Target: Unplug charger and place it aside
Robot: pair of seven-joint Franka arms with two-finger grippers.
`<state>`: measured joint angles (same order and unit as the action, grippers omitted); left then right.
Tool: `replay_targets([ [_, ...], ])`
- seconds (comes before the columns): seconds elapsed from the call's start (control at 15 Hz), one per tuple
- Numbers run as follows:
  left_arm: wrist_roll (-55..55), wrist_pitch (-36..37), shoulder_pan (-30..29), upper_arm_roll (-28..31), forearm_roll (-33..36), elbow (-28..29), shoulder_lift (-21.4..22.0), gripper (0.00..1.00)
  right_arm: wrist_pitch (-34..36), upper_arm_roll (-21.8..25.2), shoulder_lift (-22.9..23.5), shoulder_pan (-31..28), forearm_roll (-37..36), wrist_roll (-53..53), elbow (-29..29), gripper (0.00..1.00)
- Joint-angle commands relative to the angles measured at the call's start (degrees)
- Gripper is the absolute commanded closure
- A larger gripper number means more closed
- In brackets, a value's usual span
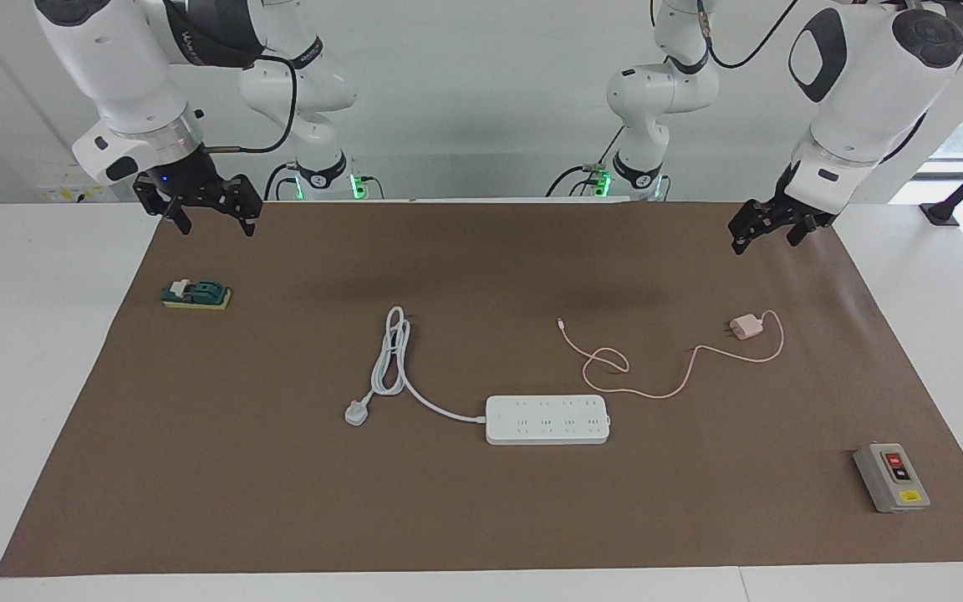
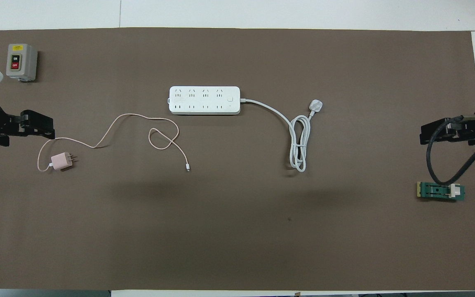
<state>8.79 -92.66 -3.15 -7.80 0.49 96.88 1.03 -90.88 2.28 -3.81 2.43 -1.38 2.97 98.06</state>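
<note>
Right claw hangs over the mat edge at the right arm's end of the desk, fingers spread, nothing held. On the mat under it, nearer the robots, lies a small green switch block. Mid-desk: a white power strip, its thick white cord coiled toward the robots and ending in a grey-white three-pin plug. The charger lies unplugged on the mat toward the left arm's end, well apart from the strip, prongs facing mid-desk; its pink cable loops away to a free end. Left claw hangs above the mat over the charger's end, fingers spread, empty. A grey on/off switch box sits near the mat corner farthest from the robots.
</note>
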Motion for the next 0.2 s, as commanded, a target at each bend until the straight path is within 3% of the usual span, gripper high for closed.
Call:
replay_targets([
  [0.0,-1.1,-0.7,-0.2,0.0,-0.6,0.5,0.6,0.00,-0.3,-0.6,-1.5,-0.9,-0.6,0.1,1.7,0.00],
  [0.13,-1.1,-0.7,-0.2,0.0,-0.6,0.5,0.6,0.00,-0.3,-0.6,-1.5,-0.9,-0.6,0.1,1.8,0.00],
])
